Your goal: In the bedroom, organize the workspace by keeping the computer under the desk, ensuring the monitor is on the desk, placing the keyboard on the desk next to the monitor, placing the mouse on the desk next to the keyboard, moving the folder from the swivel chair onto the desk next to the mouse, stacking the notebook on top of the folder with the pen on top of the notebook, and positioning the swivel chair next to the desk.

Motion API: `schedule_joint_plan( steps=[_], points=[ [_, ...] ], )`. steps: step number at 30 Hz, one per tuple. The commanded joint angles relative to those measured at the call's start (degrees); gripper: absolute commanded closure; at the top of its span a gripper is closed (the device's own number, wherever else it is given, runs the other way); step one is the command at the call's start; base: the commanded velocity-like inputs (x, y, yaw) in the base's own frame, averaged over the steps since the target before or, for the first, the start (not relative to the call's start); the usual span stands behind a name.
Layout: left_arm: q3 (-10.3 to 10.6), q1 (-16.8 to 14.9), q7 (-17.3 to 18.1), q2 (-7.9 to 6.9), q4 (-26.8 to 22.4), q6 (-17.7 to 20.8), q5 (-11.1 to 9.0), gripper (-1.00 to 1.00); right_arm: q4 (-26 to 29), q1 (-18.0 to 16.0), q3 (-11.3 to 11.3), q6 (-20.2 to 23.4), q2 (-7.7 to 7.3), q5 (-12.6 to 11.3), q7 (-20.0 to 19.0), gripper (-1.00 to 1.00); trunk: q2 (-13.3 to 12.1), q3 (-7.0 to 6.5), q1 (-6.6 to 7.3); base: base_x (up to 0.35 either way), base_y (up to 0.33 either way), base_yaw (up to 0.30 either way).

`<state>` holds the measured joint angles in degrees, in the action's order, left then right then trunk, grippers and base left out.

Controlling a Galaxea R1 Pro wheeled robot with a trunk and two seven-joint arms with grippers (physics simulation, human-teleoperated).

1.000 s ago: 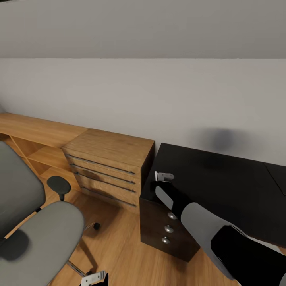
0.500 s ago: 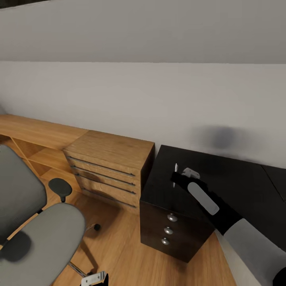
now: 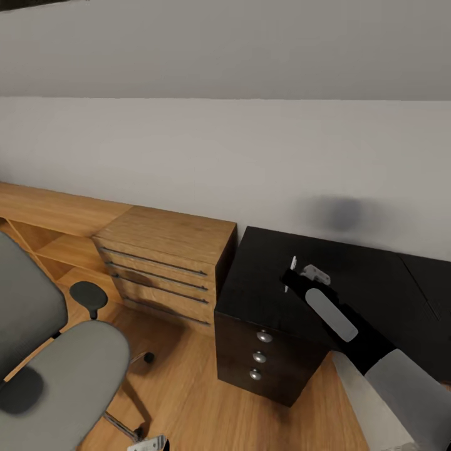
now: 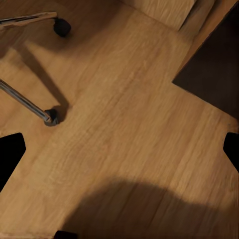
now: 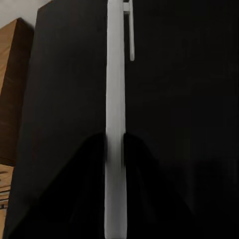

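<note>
My right gripper (image 3: pixel 293 276) is shut on the thin white pen (image 3: pixel 292 265), holding it just above the glossy black desk (image 3: pixel 388 282) near its left end. In the right wrist view the pen (image 5: pixel 115 99) runs straight out between the dark fingers (image 5: pixel 89 164) over the black top. The grey swivel chair (image 3: pixel 59 369) stands on the wood floor at the lower left, apart from the desk. My left gripper (image 3: pixel 149 445) hangs low by the chair; in its wrist view the fingertips (image 4: pixel 11 149) stand wide apart over the floor, open and empty.
The desk's black three-drawer unit (image 3: pixel 266 357) sits under its left end. A light-wood dresser (image 3: pixel 166 263) and low shelving (image 3: pixel 50 216) line the white wall to the left. The chair's chrome leg (image 4: pixel 25 102) and caster (image 4: pixel 51 117) lie below my left gripper.
My right arm has reached forward and to the right, carrying the pen from the desk's front left corner to over the desk top. The head view has shifted slightly.
</note>
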<state>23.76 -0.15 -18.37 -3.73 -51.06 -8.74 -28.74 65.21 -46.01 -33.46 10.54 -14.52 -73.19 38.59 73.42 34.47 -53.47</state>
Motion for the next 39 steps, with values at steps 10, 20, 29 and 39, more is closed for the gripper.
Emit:
schedule_joint_plan(
  steps=[10, 20, 29, 39],
  points=[
    [0.51, -0.03, -0.44, 0.02, 1.85, -0.32, -0.55, -1.0, 0.09, -0.07, 2.36, 0.98, -6.07, -0.14, 0.24, 1.0, 0.03, -0.25, 0.01, -0.029, 0.0, -0.271],
    [0.58, -0.03, -0.46, 0.03, 3.84, -0.23, -0.53, -1.0, -0.65, -0.07, 9.36, 6.96, -13.69, -0.02, 0.19, 1.0, 0.03, -0.5, 0.01, -0.001, 0.0, -0.283],
    [0.58, -0.03, -0.53, 0.03, 4.01, -0.36, -0.48, -1.0, -6.17, -0.06, 10.51, 10.74, -17.25, 0.27, 0.25, 1.0, 0.03, -0.71, 0.01, 0.0, 0.0, -0.285],
    [0.58, -0.03, -0.59, 0.03, 4.02, -0.37, -0.52, -1.0, -6.41, -0.04, 10.35, 11.52, -17.21, 2.3, 0.07, 1.0, 0.03, -1.18, 0.01, 0.0, 0.0, -0.276]
  ],
)
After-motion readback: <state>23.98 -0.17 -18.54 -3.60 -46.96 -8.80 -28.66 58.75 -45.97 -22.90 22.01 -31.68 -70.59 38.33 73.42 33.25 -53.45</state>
